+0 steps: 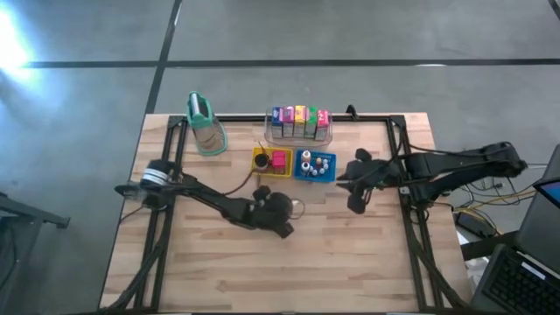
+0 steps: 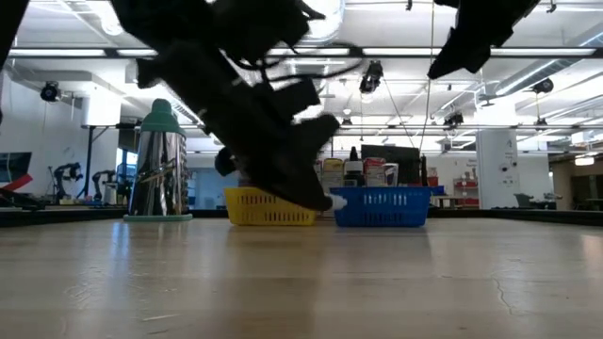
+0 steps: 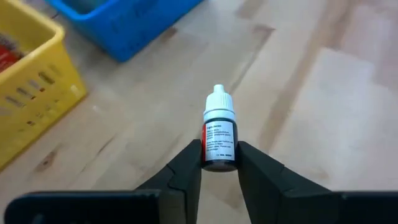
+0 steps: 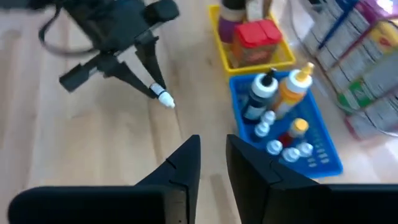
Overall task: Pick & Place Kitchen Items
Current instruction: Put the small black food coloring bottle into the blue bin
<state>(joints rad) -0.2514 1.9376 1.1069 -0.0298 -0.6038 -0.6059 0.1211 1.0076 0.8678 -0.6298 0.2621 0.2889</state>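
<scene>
A small dropper bottle (image 3: 219,127) with a white cap and a dark labelled body is in my left gripper (image 3: 219,152), which is shut on it over the middle of the table (image 1: 293,210), near the blue tray (image 1: 315,165). The right wrist view shows the bottle's white cap (image 4: 166,99) sticking out past the left fingertips. My right gripper (image 4: 214,146) hovers higher, right of the blue tray (image 1: 354,188). A narrow gap shows between its fingers, with nothing in it. My left gripper pinches the lower part of the bottle's body (image 3: 217,160) between its two fingers. The fingers slant down toward the table. The bottle points on along the fingers, cap away from the wrist, and is lifted clear of the wood.
The blue tray (image 4: 323,155) holds a dark bottle, an orange bottle and several small white-capped ones. The yellow tray (image 1: 272,161) holds a red block (image 4: 256,34). Behind them stand a clear bin of colourful cartons (image 1: 299,124) and a tall teal-topped container (image 1: 206,122).
</scene>
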